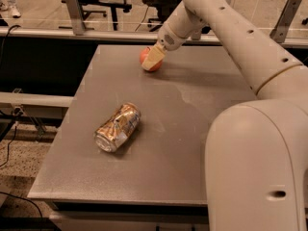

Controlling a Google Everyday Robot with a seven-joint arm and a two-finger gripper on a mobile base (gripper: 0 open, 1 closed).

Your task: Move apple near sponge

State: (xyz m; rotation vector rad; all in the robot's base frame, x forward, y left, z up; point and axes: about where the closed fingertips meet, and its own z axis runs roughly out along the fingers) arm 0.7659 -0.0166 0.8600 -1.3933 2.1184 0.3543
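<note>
The small red-orange apple (145, 57) sits on the grey table (192, 124) near its far edge. My gripper (152, 58) reaches down from the upper right. It is right at the apple and its pale-yellow tip covers the apple's right side. The sponge is out of view.
A crushed metallic can (118, 127) lies on its side on the left middle of the table. My large white arm (255, 153) fills the right side of the view and hides that part of the table. A rail and chairs stand behind the table's far edge.
</note>
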